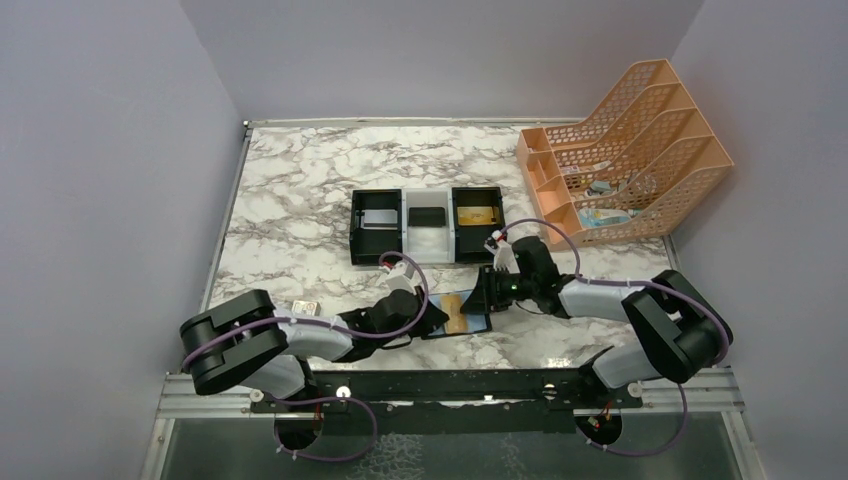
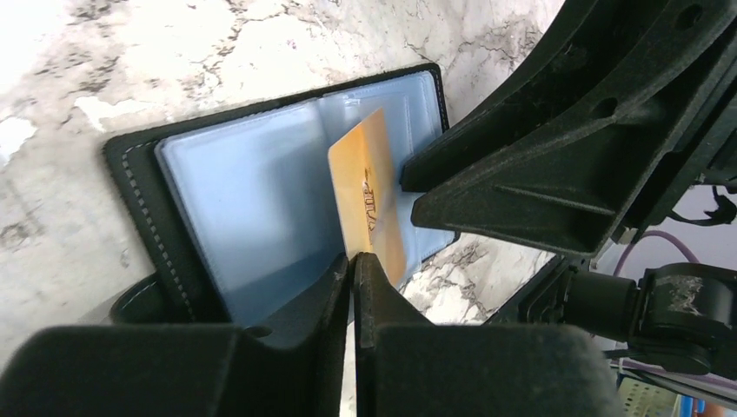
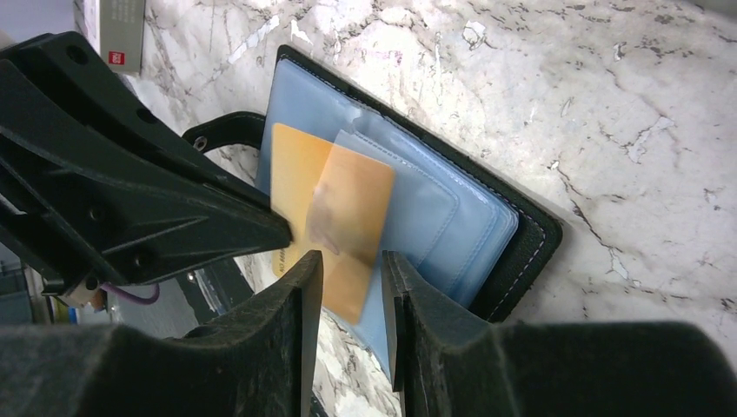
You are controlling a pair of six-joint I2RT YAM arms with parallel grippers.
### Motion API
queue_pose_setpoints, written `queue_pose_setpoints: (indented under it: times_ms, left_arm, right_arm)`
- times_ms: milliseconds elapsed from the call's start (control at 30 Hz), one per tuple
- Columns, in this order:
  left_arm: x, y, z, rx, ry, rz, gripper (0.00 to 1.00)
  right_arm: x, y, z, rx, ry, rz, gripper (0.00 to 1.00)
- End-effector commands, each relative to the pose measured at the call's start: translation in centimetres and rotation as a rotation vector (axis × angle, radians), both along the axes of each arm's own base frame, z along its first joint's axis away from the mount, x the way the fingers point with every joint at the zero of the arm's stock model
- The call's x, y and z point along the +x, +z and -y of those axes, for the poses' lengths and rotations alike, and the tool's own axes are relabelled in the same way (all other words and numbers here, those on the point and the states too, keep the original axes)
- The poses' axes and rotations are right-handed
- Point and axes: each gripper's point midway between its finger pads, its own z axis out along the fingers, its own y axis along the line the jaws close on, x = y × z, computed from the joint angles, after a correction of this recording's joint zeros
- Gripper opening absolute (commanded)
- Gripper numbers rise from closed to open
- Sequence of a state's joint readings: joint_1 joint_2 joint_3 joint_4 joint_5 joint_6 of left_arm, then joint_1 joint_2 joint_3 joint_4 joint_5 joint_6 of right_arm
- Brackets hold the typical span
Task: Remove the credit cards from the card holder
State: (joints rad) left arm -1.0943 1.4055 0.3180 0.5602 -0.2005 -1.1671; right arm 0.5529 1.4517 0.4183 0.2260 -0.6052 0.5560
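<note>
The black card holder [image 1: 477, 323] lies open on the marble near the front edge, bluish pocket panels up [image 2: 252, 200] [image 3: 452, 217]. A gold-tan credit card [image 2: 369, 195] sticks partly out of a clear pocket [image 3: 348, 208]. My left gripper [image 2: 353, 261] is shut on the card's near edge; it lies at the holder's left [image 1: 432, 312]. My right gripper [image 3: 352, 265] stands over the holder's right half [image 1: 487, 290], jaws a narrow gap apart, with card and pocket showing between them. A silver-grey card [image 1: 378, 218] lies in the tray's left compartment.
A black-white-black tray [image 1: 427, 258] stands behind the holder, with a gold thing [image 1: 477, 213] in its right compartment. A white box with a red mark [image 1: 305, 307] sits by the left arm. An orange file rack [image 1: 625, 150] stands at the back right.
</note>
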Motion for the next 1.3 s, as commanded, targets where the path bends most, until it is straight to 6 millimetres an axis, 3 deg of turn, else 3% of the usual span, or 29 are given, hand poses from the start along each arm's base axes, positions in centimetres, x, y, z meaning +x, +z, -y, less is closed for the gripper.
queue_pose_setpoints:
  times_ms: [0,267,667,767,867,1033,1267]
  left_arm:
    - [0.4,0.7,-1.4,-0.023,0.053,0.035,0.04]
    - [0.7,1.3,-2.7,-0.001,0.082,0.075,0.00]
    - [0.9,1.6,-1.9,0.029,0.045,0.086,0.00]
    - [0.9,1.6,-1.7,0.029,0.043,0.084,0.00]
    - [0.9,1.5,-1.5,0.029,0.038,0.074,0.02]
    - [0.6,1.8,-0.4,0.019,-0.003,0.067,0.10]
    - [0.7,2.3,0.5,0.002,-0.024,0.069,0.19]
  right_arm:
    - [0.0,-2.7,2.4,-0.155,-0.072,-0.020,0.33]
    - [0.1,-2.1,1.9,-0.133,-0.058,-0.021,0.33]
    - [0.1,3.5,-1.8,0.093,0.095,0.024,0.33]
    - [-0.2,3.0,-2.3,0.114,0.128,0.003,0.33]
    - [-0.3,1.3,-2.4,0.094,0.128,-0.051,0.33]
    - [-0.3,-1.0,-2.0,0.065,0.079,-0.096,0.31]
    - [-0.1,-1.6,-1.3,0.026,0.038,-0.083,0.30]
